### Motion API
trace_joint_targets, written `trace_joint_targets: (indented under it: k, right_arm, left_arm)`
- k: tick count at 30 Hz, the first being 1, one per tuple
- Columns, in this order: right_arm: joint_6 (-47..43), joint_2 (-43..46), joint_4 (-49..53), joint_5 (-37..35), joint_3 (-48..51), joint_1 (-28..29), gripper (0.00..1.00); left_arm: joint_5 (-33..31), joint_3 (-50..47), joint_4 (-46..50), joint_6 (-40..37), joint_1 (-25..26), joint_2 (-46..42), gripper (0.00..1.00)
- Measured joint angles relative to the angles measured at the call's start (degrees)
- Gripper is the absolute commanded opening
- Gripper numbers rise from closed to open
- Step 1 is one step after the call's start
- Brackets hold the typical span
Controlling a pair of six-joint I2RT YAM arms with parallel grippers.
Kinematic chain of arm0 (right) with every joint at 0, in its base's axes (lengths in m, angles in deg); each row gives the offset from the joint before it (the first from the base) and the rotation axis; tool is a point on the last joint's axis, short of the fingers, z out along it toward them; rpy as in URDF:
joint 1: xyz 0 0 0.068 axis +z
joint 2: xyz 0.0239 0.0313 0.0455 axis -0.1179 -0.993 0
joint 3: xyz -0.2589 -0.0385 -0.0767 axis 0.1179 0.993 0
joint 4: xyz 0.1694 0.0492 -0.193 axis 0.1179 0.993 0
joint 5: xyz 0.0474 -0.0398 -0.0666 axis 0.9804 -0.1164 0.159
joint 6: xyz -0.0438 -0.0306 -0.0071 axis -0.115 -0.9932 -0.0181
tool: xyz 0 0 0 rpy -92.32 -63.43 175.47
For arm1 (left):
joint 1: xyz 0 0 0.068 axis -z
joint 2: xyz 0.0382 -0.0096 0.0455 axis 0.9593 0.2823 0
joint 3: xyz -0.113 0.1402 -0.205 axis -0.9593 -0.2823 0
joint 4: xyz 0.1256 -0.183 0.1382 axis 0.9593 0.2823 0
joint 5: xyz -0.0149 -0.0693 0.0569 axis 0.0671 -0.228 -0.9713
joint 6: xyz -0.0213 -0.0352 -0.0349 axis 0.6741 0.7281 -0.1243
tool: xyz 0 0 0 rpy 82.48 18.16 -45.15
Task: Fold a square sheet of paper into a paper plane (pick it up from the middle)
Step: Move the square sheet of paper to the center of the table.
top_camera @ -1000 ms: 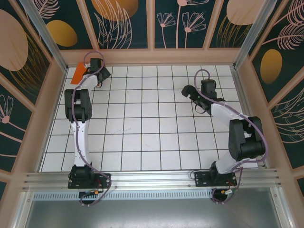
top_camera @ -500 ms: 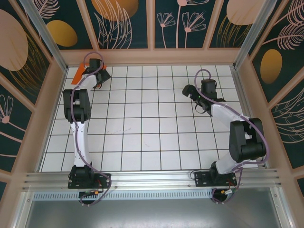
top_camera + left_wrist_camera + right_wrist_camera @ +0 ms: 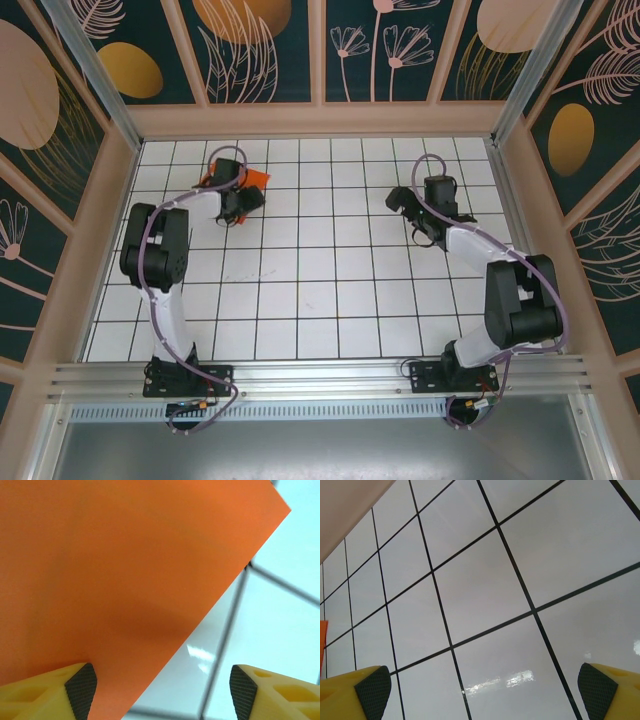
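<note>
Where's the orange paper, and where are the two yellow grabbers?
orange paper point(image 3: 125, 570), left wrist view, middle of the sheet.
left gripper point(image 3: 163, 687), left wrist view, midway between its fingertips.
right gripper point(image 3: 482, 689), right wrist view, midway between its fingertips.

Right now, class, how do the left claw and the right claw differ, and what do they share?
The left claw has the orange paper reaching one of its fingers; the right claw has bare white tiles in front of it. Seen from above, the left claw points right from the far-left part of the table, while the right claw points left from the right side. Both stand open, with yellow fingers and black pads.
</note>
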Motion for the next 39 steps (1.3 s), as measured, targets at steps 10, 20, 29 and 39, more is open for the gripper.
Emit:
trace_joint_targets:
  k: [10,20,29,39]
  right_arm:
    - [-0.09,0.02,0.85,0.20,0.20,1.90,0.90]
    - [-4.94,-21.44,4.68,2.89,-23.91,20.26,0.70]
    - [-6.08,-42.66,11.41,9.35,-48.81,29.59,0.66]
    - [-6.12,-50.53,18.97,9.60,-60.19,30.73,0.67]
  left_arm:
    - [3.39,-17.70,-2.60,1.03,10.62,-14.01,0.77]
    - [-1.05,-14.12,5.16,-0.04,6.91,-26.01,0.98]
    - [-7.13,-14.08,5.73,-0.15,-4.22,-33.70,0.98]
    - [-10.88,-15.26,6.69,-2.23,-4.26,-33.00,0.98]
